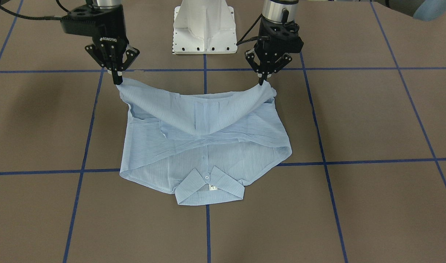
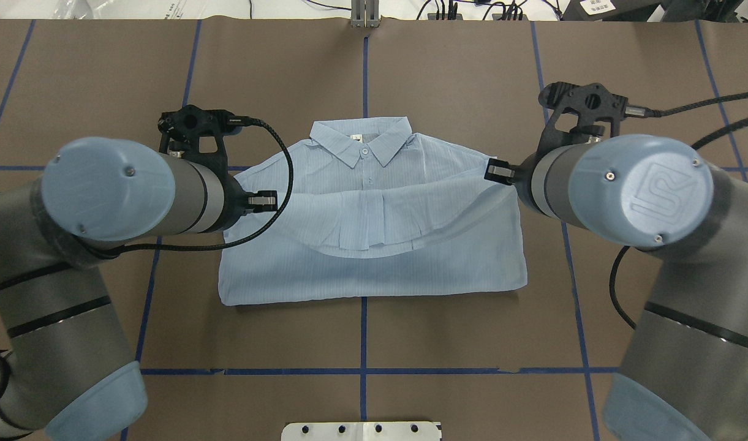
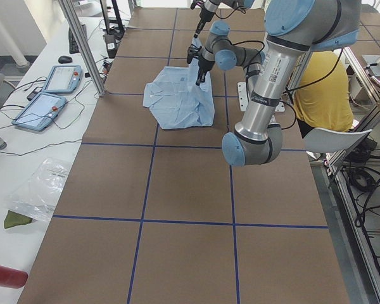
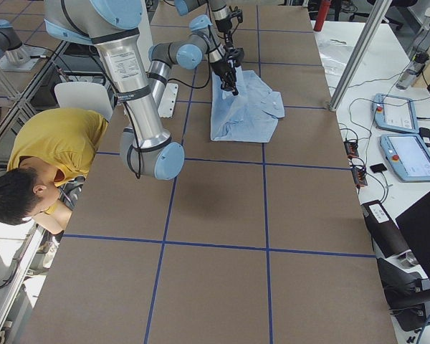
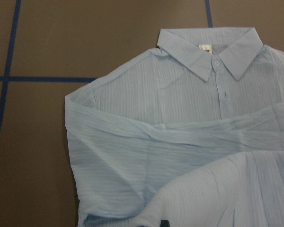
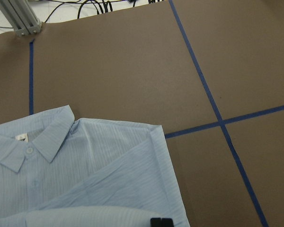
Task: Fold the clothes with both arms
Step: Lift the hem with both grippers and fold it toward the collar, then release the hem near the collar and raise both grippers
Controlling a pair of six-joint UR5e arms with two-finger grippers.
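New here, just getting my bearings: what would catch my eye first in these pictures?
A light-blue shirt lies in the middle of the table, collar pointing away from the robot. The left claw and right claw each pinch one corner of its robot-side edge, holding it up so the cloth sags between them.

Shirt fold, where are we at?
Done: sleeves look tucked across the shirt, collar flat on the far side. In hand: left pincer and right pincer each shut on a bottom corner, the flap raised and sagging over the midsection, short of the collar. Left: lay the flap down near the collar, release.
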